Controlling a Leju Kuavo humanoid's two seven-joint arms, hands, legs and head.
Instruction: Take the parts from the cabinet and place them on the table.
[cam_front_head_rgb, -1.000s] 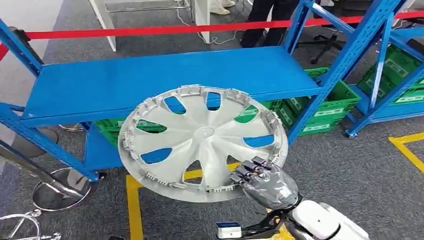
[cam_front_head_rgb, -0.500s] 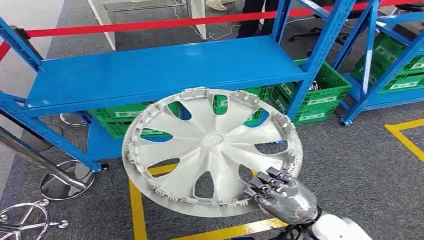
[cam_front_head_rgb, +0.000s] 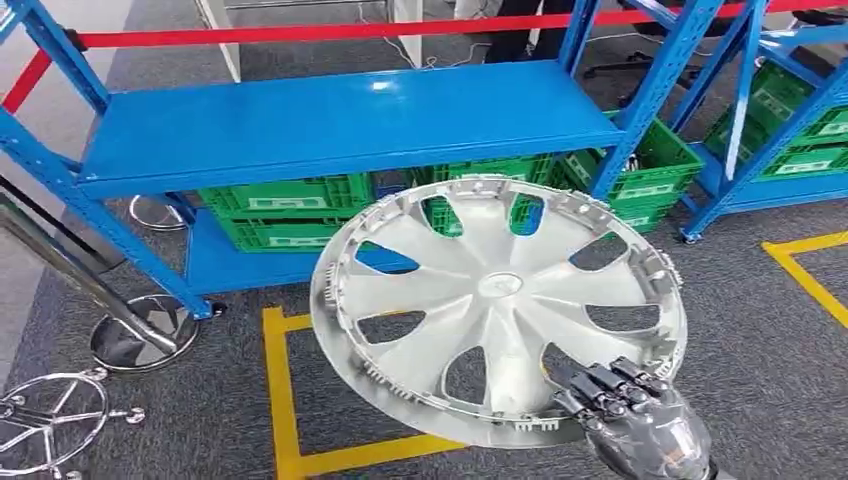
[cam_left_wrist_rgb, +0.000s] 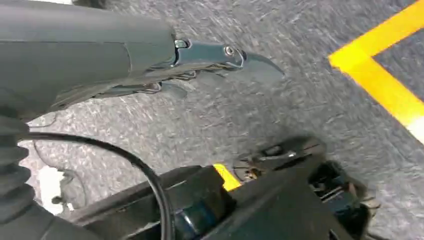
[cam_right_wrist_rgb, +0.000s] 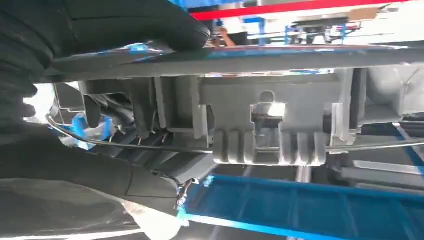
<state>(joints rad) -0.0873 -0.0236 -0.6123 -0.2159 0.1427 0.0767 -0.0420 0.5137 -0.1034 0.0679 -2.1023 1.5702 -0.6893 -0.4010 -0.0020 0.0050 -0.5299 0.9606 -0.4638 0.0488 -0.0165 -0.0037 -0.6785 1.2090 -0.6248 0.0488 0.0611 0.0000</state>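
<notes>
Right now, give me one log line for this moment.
right hand: grips hubcap rim | left hand: holds nothing, over floor | blue shelf: behind hubcap | placement: not yet done

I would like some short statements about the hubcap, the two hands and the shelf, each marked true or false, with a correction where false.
1. The right hand holds the silver hubcap by its rim. True.
2. The hubcap lies flat on the blue shelf. False: it is held in the air in front of the rack.
3. The left hand holds a second hubcap. False: it holds nothing, above grey carpet.
4. Green crates sit under the blue shelf. True.
5. The blue shelf carries a stack of parts. False: its top is bare.
</notes>
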